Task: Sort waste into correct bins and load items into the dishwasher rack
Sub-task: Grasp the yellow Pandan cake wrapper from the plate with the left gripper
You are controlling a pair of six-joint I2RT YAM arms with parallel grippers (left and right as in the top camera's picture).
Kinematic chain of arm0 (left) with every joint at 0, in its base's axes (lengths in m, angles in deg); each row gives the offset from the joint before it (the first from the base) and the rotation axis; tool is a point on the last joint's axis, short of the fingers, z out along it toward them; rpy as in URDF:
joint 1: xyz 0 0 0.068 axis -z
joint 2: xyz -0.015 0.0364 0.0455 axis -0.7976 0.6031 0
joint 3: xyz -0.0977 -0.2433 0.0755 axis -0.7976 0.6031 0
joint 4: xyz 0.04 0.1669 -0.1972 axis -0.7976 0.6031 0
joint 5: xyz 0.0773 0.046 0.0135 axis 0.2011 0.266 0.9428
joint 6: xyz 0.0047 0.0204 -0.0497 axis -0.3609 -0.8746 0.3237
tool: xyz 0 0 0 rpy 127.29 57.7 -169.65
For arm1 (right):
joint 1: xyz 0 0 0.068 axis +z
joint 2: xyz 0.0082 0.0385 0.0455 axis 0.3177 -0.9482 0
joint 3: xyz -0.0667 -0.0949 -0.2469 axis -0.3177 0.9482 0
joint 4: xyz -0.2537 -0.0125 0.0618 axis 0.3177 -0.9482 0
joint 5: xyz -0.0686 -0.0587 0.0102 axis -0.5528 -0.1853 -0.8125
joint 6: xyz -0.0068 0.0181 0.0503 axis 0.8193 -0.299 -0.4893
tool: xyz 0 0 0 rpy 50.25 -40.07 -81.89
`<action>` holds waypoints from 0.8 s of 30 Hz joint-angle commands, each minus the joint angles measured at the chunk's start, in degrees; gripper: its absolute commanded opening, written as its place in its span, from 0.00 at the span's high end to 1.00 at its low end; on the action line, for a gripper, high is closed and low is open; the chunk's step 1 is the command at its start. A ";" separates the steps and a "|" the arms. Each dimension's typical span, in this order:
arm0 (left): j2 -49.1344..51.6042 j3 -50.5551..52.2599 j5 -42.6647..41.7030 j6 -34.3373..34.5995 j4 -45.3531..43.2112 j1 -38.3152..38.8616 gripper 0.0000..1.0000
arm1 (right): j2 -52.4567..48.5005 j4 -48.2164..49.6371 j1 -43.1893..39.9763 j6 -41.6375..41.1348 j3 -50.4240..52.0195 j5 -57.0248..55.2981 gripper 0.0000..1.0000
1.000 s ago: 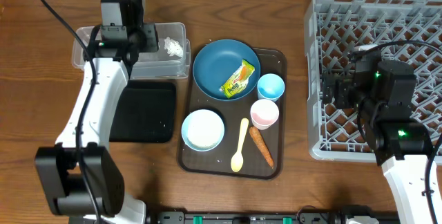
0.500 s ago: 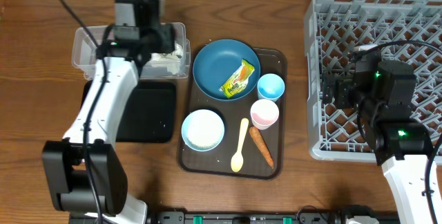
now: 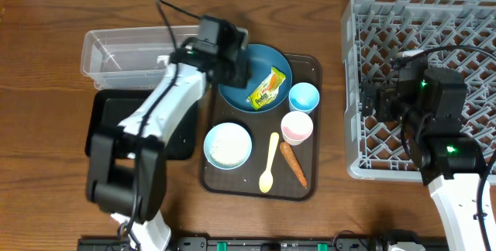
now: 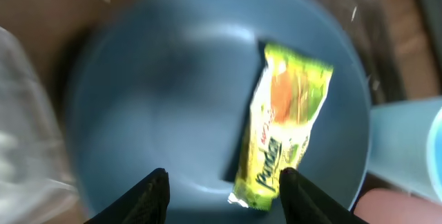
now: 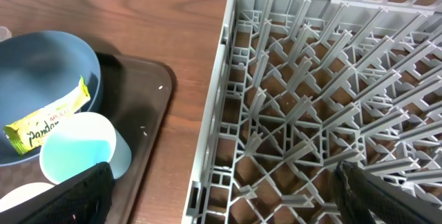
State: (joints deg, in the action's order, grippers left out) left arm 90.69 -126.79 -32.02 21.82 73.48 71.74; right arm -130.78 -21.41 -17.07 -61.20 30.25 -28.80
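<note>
The left gripper [image 4: 224, 186] hung open and empty over the blue dish [image 4: 159, 113] (wrapper [image 4: 283, 134] inside); the right gripper [image 5: 224, 189] gaped wide, empty, at the rack [image 5: 311, 79] edge.

Robot lab bench, mock kitchen: left arm [image 3: 167, 104], right arm [image 3: 446, 135] at wooden table [image 3: 310, 3], dishwasher rack [image 3: 465, 18], loaded serving tray [image 3: 308, 65].

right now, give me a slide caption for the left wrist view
Open left tool hovering over the dark blue dish, with the yellow-green snack wrapper lying inside it.
</note>
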 commanded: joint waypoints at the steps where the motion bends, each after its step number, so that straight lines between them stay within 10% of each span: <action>1: 1.29 0.37 -0.92 -0.15 1.33 1.64 0.46 | -0.39 -0.07 0.24 -0.33 -1.27 0.39 0.01; 18: 9.22 0.37 -0.85 -0.17 1.42 4.39 0.47 | -0.39 -0.07 0.24 -0.33 -1.27 0.39 0.01; 24: 9.16 0.35 -0.87 -0.15 0.90 4.39 0.91 | -0.39 -0.07 0.24 -0.33 -1.27 0.39 0.01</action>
State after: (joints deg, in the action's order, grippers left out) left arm 100.06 -126.79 -32.32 21.99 74.25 76.17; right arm -130.78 -21.39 -17.07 -61.20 30.25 -28.80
